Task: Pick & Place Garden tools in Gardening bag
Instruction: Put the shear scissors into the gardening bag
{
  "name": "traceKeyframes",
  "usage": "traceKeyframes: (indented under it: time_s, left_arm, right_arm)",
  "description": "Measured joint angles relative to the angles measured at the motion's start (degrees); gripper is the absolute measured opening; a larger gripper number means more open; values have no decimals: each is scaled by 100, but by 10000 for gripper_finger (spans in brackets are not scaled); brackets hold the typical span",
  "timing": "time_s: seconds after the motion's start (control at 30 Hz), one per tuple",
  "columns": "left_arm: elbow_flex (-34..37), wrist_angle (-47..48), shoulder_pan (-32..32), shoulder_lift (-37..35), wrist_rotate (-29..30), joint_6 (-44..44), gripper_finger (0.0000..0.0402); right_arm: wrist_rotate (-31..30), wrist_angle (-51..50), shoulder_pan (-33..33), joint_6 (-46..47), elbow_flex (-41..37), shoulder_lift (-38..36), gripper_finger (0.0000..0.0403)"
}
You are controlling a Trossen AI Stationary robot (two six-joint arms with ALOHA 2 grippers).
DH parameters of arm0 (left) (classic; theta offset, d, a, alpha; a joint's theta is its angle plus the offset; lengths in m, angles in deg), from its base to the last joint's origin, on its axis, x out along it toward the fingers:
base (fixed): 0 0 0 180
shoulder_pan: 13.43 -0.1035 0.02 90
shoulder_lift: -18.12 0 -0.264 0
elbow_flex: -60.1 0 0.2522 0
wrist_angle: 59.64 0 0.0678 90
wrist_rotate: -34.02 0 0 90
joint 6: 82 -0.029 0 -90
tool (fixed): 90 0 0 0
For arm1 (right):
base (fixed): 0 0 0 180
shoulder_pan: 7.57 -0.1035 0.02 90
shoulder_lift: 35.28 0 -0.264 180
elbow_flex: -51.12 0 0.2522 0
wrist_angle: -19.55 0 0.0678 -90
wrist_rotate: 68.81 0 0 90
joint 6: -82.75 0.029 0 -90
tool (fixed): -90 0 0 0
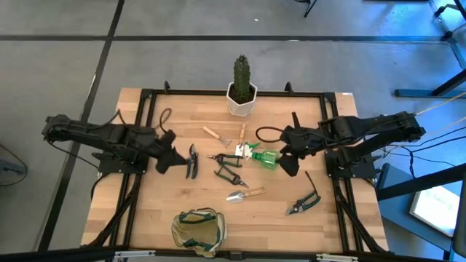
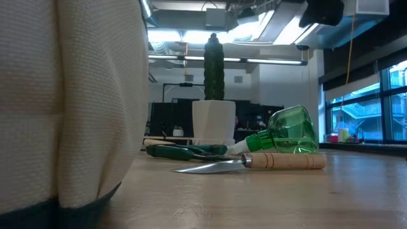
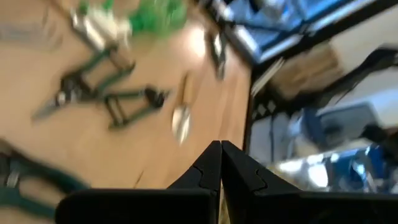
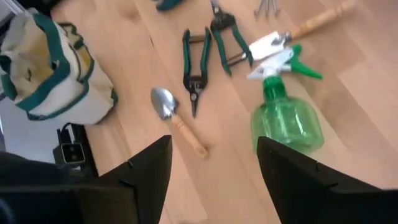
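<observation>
Gardening bag [image 2: 63, 102] fills the foreground; left claw [image 1: 177, 158] clenched, right claw [image 1: 285, 161] released

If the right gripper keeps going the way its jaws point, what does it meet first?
Probably the green sprayer: it lies just ahead of the open right gripper, nearer than the trowel, though depth is hard to judge.

From overhead we are looking straight down; low down we are peering level across the table [image 2: 356, 191]; both are sharing the sprayer [image 1: 266, 158].
</observation>
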Motion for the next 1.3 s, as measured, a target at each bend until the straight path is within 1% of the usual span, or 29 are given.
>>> traceKeyframes:
  time_s: [0.07, 0.17, 0.3, 0.43, 0.53, 0.63, 0.7, 0.8, 0.9, 0.97, 1.03, 1.17, 1.23, 1.3]
  left_arm:
    - [-2, 159, 173, 161, 62, 31, 4]
    - [-4, 485, 414, 438, 366, 292, 4]
    - [-4, 933, 607, 894, 785, 877, 4]
    - [-65, 1021, 657, 1442, 913, 1461, 4]
    - [-523, 1437, 655, 2002, 1118, 1531, 4]
    - [-1312, 2450, 650, 2692, 1443, 1549, 4]
    - [-1825, 3028, 607, 3159, 1529, 1582, 4]
    - [-2389, 3354, 511, 3774, 1473, 1626, 4]
    - [-2587, 3358, 445, 4214, 1374, 1858, 12]
    - [-2580, 3342, 411, 4396, 1219, 2016, 30]
    - [-2573, 3349, 406, 4510, 986, 2189, 58]
    - [-2573, 3374, 406, 4619, 669, 2457, 137]
    - [-2573, 3528, 405, 4674, 701, 2476, 179]
    - [-2573, 3675, 395, 4766, 869, 2448, 212]
  right_arm:
    - [83, -7, -31, 88, 0, 24, 238]
    - [163, -58, -88, 154, 0, 36, 238]
    - [158, -227, -165, 152, 0, 34, 238]
    - [149, -619, -169, 147, 0, 34, 238]
    - [70, -947, -169, 23, 0, 34, 238]
    - [-56, -1219, -169, -69, 0, 34, 238]
    - [-70, -1301, -169, -159, 0, 34, 238]
    - [-107, -1372, -169, -221, 0, 33, 238]
    - [-202, -1370, -178, -269, 0, 32, 238]
    - [-247, -1369, -198, -340, 0, 32, 238]
    - [-279, -1364, -202, -423, 0, 32, 238]
    - [-374, -1344, -200, -490, 0, 32, 238]
    - [-478, -1339, -202, -539, 0, 32, 238]
    - [-561, -1334, -200, -539, 0, 32, 238]
